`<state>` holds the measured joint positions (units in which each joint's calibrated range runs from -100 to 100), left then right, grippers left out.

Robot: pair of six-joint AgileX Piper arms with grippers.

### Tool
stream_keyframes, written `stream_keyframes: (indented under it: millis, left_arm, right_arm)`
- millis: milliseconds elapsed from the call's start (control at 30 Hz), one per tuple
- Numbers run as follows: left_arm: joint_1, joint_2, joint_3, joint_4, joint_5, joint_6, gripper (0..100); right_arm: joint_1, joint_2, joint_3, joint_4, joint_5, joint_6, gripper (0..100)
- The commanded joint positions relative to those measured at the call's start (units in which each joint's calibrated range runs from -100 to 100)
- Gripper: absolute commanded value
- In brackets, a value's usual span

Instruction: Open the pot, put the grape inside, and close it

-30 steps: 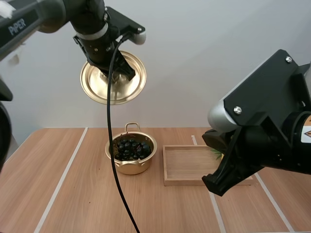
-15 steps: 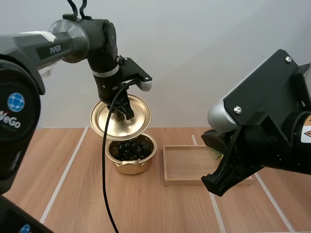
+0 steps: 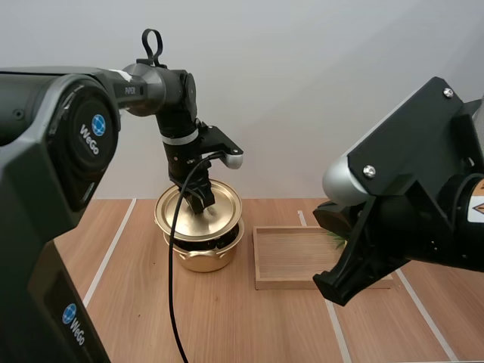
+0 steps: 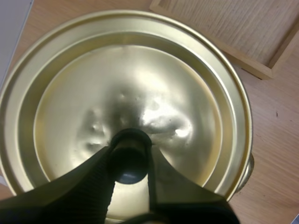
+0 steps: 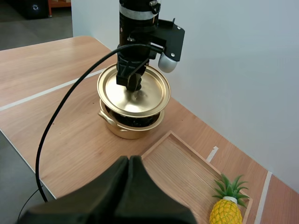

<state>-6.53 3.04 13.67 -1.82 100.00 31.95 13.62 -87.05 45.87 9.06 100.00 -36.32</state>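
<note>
Grapes [image 5: 132, 122] lie in the pot [image 3: 203, 255], a dark heap seen through the gap under the lid [image 3: 200, 214]. The pot stands on the table [image 3: 136, 302], beside the tray [image 3: 262, 261], near it but not touching.

The lid hangs right over the pot and covers nearly all of its mouth. It is tilted a little, so that in the right wrist view a strip of grapes shows between it and the rim. From these angles it is hard to say whether the lid's far edge touches the rim or floats just above it.

The left gripper [image 4: 131, 151] comes down on the lid from above. Its two fingers [image 4: 98, 179] are closed most of the way and pinch the black knob [image 4: 130, 168] at the lid's centre between their tips.

The right gripper [image 5: 130, 163] is well apart from the pot, on the near side of the tray. Its fingers lie pressed together as one dark wedge with nothing between them. A toy pineapple [image 5: 226, 212] stands at the end of the tray farthest from the pot.
</note>
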Motion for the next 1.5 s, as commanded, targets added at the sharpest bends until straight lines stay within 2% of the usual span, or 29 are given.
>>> stream_keyframes:
  millis: [0,467,667,833,1067,1467]
  left_arm:
    - [0.02,1.4,-2.0,-1.4,0.0,0.6,0]
    - [0.11,7.6,-6.5,-2.1,0.0,1.4,0]
    - [1.49,9.3,-6.5,-3.4,0.0,1.8,0]
    - [3.15,9.7,-6.5,-7.5,0.0,4.1,0]
    - [3.15,9.7,-6.5,-8.7,0.0,3.2,0]
    - [2.92,7.8,-4.4,-6.8,0.0,1.9,0]
  right_arm:
    - [-0.2,-0.4,0.2,0.2,0.0,0.2,0]
    - [-0.2,-0.4,0.2,0.2,0.0,0.2,0]
    - [-0.2,-0.4,0.2,0.2,0.0,0.2,0]
    - [-0.2,-0.4,0.2,0.4,0.0,0.2,0]
    - [-0.2,-0.4,0.2,0.5,0.0,0.2,0]
    - [-0.2,-0.4,0.2,0.5,0.0,0.2,0]
